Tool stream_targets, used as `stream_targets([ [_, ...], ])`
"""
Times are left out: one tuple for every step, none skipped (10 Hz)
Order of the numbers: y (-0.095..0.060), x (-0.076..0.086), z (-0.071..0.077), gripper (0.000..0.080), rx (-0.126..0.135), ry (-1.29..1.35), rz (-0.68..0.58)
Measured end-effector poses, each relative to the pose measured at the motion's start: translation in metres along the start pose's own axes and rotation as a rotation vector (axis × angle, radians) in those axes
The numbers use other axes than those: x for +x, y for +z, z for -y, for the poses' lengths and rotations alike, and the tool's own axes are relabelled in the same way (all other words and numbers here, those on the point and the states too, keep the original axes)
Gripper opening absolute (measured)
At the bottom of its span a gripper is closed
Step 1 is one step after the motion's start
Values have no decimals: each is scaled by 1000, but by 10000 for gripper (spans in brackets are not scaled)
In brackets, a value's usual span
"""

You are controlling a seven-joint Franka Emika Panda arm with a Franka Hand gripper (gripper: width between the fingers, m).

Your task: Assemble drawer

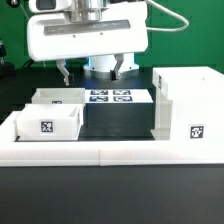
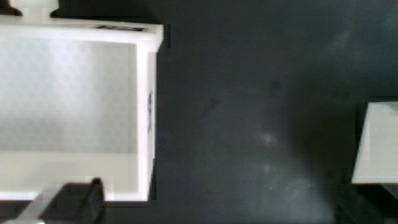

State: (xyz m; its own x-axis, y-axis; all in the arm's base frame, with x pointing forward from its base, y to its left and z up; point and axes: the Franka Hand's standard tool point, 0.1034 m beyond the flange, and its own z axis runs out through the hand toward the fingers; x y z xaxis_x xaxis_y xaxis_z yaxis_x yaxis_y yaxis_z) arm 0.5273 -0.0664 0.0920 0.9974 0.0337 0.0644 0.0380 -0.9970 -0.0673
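Drawer housing (image 1: 186, 100) — the big white box — stands upright at the right of the black table (image 1: 118, 122), with a square tag on its near face. The two trays sit at the left, well apart from it. The near tray (image 1: 45, 120) shows a tag on its near wall. The far tray (image 1: 58, 97) is just behind it, close enough that I cannot tell whether they touch. Between the trays and the housing lies the marker board (image 1: 112, 97), flat on the table, its left edge just beside the far tray. A long low border wall (image 1: 110, 152) runs across the near side of all the parts.

The gripper (image 1: 92, 71) hangs above the far side of the table, over the far edge of the marker board. Its fingers (image 1: 65, 72) are spread wide with nothing between them — it touches no part.

The wrist view looks down into an open-top tray (image 2: 71, 100) with bare table beside it. One dark finger (image 2: 68, 200) shows at the tray's corner, and another white part (image 2: 377, 140) is cut off by the frame.
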Motion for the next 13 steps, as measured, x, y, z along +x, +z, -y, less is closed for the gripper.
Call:
stream_targets([
  [0,0,0,649,0,0,0],
  [1,-1,1,649,4,24,10],
  [6,-3,4,649,15,99,47],
  [16,-9,1,649,12,146,66],
  [25,-13,-1,649,6,161,69],
  [36,-19,-7,649,-1,166,80],
  [45,-24,-13,649,-8,170,86],
  [50,-23,-16,649,-17,154,70],
  [55,-24,-18,649,-24,143,63],
  [58,-24,-20,649,-27,135,62],
  [62,-23,-22,649,-29,130,65],
  [66,-23,-24,649,-31,124,67],
  [70,-23,-25,649,-34,120,64],
])
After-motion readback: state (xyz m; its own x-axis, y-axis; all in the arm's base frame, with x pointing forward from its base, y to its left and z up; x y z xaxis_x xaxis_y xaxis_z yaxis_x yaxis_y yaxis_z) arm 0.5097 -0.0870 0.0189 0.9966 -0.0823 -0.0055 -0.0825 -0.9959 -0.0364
